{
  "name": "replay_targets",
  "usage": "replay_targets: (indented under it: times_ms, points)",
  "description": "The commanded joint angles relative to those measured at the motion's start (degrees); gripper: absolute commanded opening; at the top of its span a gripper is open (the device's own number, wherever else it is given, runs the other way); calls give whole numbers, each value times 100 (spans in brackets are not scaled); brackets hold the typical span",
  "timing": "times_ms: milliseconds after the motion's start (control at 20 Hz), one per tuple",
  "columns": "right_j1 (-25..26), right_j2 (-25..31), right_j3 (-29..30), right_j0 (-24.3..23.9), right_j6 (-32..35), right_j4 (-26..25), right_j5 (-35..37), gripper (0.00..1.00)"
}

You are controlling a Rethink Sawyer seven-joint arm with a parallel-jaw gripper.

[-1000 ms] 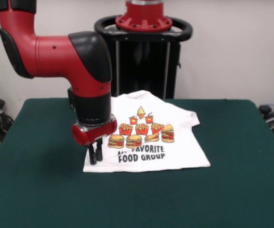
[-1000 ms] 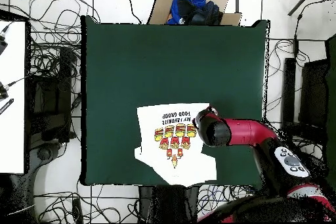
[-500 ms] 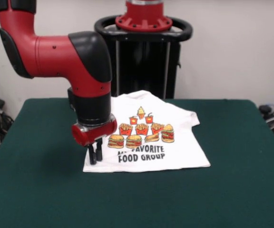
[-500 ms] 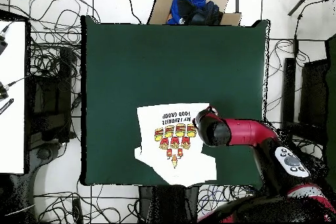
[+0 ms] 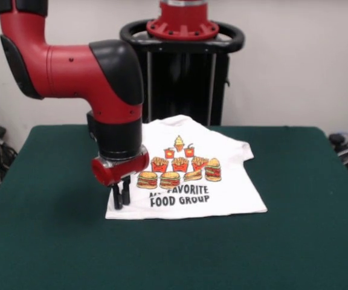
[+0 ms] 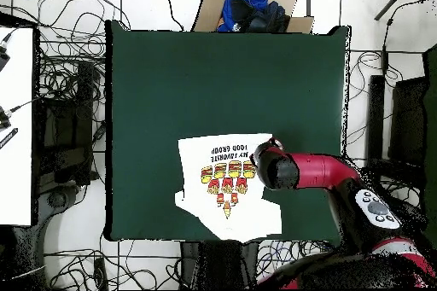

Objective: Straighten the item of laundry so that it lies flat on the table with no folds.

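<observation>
The claw (image 5: pixel 121 198), fingers close together, points down onto the T-shirt's (image 5: pixel 222 187) lower left corner.

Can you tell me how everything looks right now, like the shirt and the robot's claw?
T-shirt: lying print side up on the table, mostly spread out, one sleeve hidden behind the arm.
Gripper: pointing straight down at the shirt's bottom corner, fingers close together; whether it pinches the cloth cannot be told.
Table: green top, the shirt lies toward its robot side.
</observation>
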Motion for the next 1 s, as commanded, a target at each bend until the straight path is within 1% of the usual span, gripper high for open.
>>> replay_targets:
  times_ms: [50,300,600,900,1000]
  points:
    - [264,-177,-905,253,939,-182,-624,0]
    - [300,-308,-814,352,1068,-123,-700,0]
    - [224,-434,-480,423,1265,17,-800,0]
    - [235,-545,-532,503,1245,31,-892,0]
    - [200,-695,-623,642,1263,-48,-1049,0]
